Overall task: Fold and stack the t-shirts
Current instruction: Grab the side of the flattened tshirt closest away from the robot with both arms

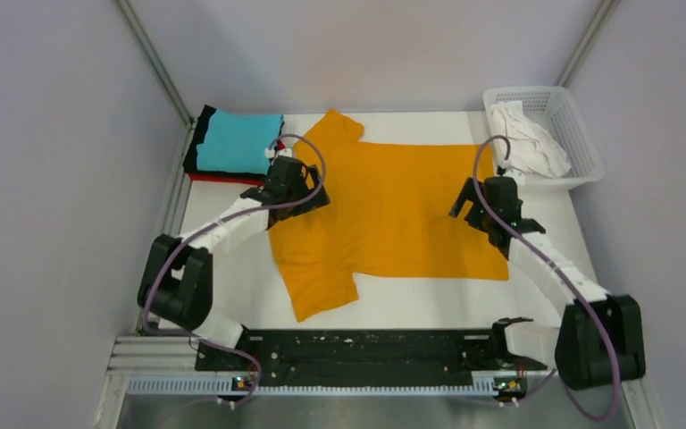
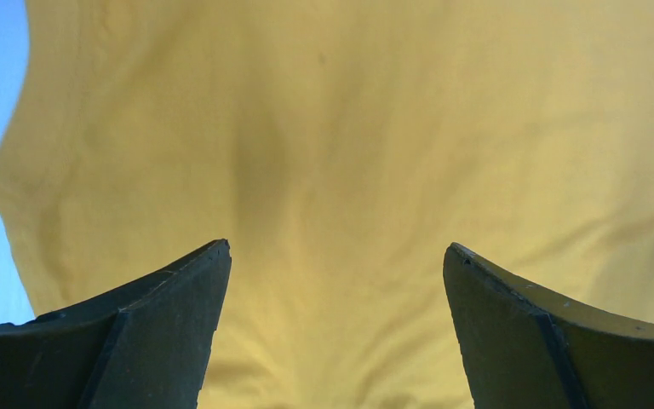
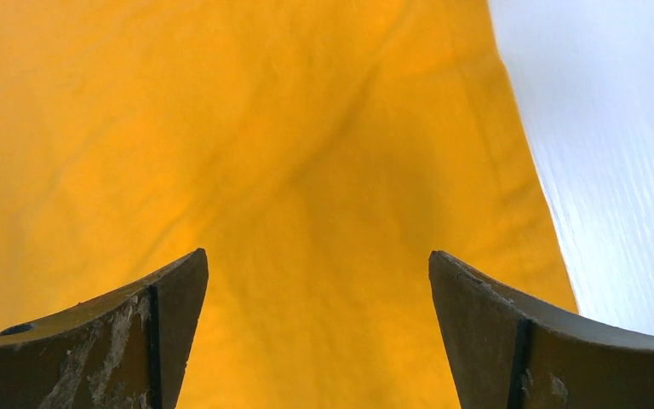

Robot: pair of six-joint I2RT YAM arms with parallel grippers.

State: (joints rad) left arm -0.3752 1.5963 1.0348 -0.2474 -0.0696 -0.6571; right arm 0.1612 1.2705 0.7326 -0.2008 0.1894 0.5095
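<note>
So, white table [image 1: 429, 299], orange-yellow t-shirt [image 1: 393, 206] spread flat mid-table. Both arms reach in, elbows bent, over its two ends. Cyan t-shirt [image 1: 237, 141] tops the folded pile far-left, and the white t-shirt [image 1: 525, 138] sits in the basket [image 1: 583, 143]. Left hand [image 2: 336, 256] and right hand [image 3: 319, 256] hover close over the cloth, fingers spread, pinching nothing.

The left arm [image 1: 223, 223] comes up from its base, bends at the elbow and reaches in toward the middle. The right arm [image 1: 554, 268] does the same from the other side. The left pincer [image 2: 336, 247] is wide open, with its two dark fingers [image 2: 162, 332] held apart. The right pincer [image 3: 319, 253] is wide open too, and its fingers [image 3: 119, 341] look scratched and dusty white.
</note>
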